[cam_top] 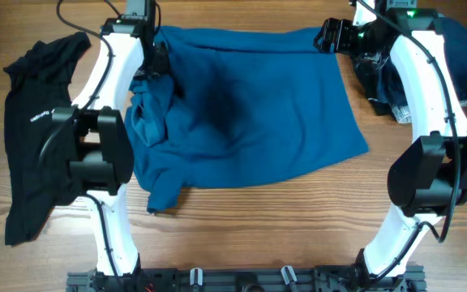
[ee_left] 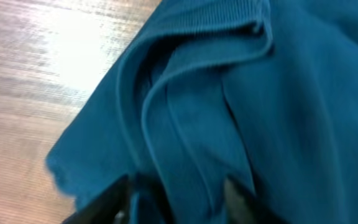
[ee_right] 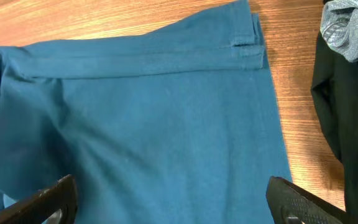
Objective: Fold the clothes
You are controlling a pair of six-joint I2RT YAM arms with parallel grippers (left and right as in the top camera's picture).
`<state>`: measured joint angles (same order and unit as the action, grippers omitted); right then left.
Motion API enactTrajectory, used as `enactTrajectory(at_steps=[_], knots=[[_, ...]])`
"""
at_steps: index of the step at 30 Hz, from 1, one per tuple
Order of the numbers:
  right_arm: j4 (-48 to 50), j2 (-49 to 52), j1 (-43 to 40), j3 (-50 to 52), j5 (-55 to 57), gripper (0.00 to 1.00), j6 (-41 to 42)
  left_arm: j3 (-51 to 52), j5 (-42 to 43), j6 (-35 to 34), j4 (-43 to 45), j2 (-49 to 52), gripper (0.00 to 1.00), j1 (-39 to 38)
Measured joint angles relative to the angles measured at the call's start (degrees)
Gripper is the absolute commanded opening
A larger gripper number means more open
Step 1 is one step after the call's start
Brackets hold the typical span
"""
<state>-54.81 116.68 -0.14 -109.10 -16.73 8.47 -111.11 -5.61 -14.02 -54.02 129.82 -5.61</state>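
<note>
A teal blue garment (cam_top: 258, 113) lies spread across the middle of the table, with its left part bunched into folds (cam_top: 148, 113). My left gripper (cam_top: 154, 69) is at the garment's far left corner. In the left wrist view it (ee_left: 176, 199) is closing on a ridge of blue folds (ee_left: 185, 137), with cloth filling the gap between the fingers. My right gripper (cam_top: 324, 36) hovers at the far right corner. In the right wrist view it (ee_right: 169, 202) stands wide open above the flat blue cloth (ee_right: 154, 118), holding nothing.
A black garment (cam_top: 35, 130) lies crumpled at the left side of the table. At the far right sits a pile of dark and blue clothes (cam_top: 460, 57); in the right wrist view it shows as dark cloth (ee_right: 347, 112) under a grey piece (ee_right: 350, 31).
</note>
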Motion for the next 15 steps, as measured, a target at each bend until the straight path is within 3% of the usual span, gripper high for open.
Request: enactTrajectory(at_steps=[1, 2, 11, 15], knots=[[0.0, 0.0, 0.0, 0.0, 0.0, 0.97, -0.72, 0.0, 0.09, 0.15, 1.16, 0.94, 0.15, 0.0], [0.0, 0.0, 0.0, 0.0, 0.0, 0.97, -1.05, 0.0, 0.15, 0.15, 2.25, 1.64, 0.05, 0.0], [0.9, 0.0, 0.0, 0.0, 0.0, 0.97, -1.27, 0.0, -0.02, 0.13, 9.99, 2.21, 0.04, 0.0], [0.96, 0.0, 0.0, 0.0, 0.0, 0.97, -2.54, -1.88, -6.08, 0.15, 16.17, 1.42, 0.04, 0.92]])
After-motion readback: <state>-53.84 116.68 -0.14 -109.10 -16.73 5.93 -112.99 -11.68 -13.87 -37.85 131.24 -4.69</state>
